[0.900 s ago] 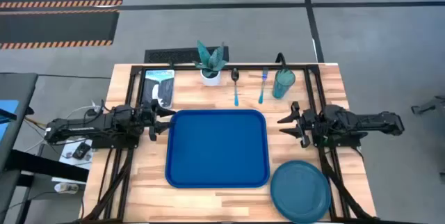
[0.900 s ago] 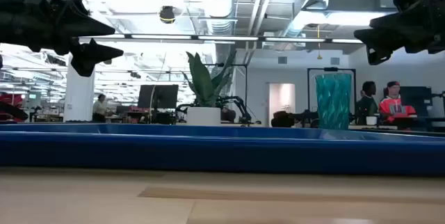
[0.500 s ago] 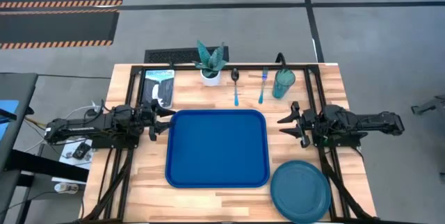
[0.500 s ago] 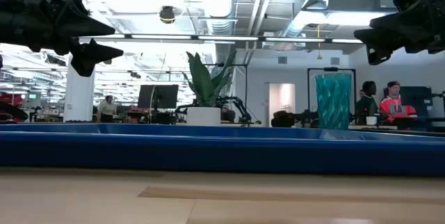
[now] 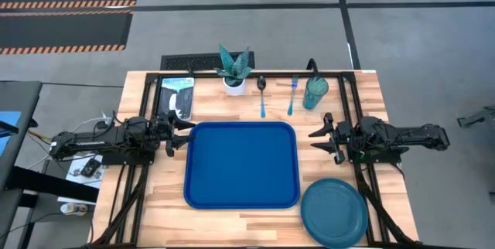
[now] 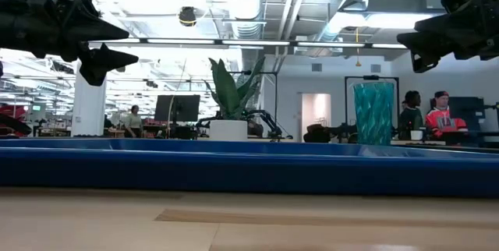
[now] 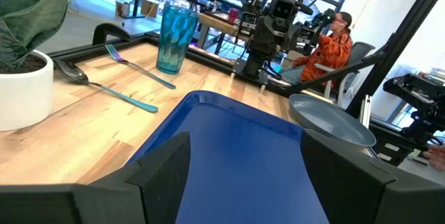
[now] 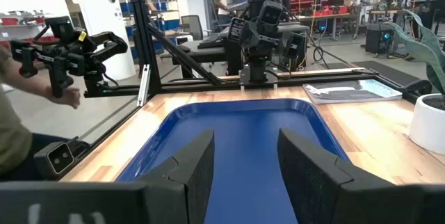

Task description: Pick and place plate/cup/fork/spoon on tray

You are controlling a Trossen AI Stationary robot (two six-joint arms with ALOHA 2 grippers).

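Observation:
The royal-blue tray [image 5: 241,164] lies flat in the middle of the table. The teal plate [image 5: 334,213] lies at the near right corner. The spoon [image 5: 262,94], the fork [image 5: 292,94] and the teal cup [image 5: 315,92] rest on the table at the far side. My left gripper [image 5: 186,134] is open at the tray's left edge, above the table. My right gripper [image 5: 318,136] is open at the tray's right edge. Both are empty. The tray also shows between the fingers in the left wrist view [image 7: 243,154] and in the right wrist view [image 8: 243,140].
A white pot with a green plant [image 5: 234,73] stands at the far edge, left of the spoon. A printed sheet [image 5: 177,96] lies at the far left. A black frame [image 5: 352,94] runs along the table's sides. People show in the room beyond.

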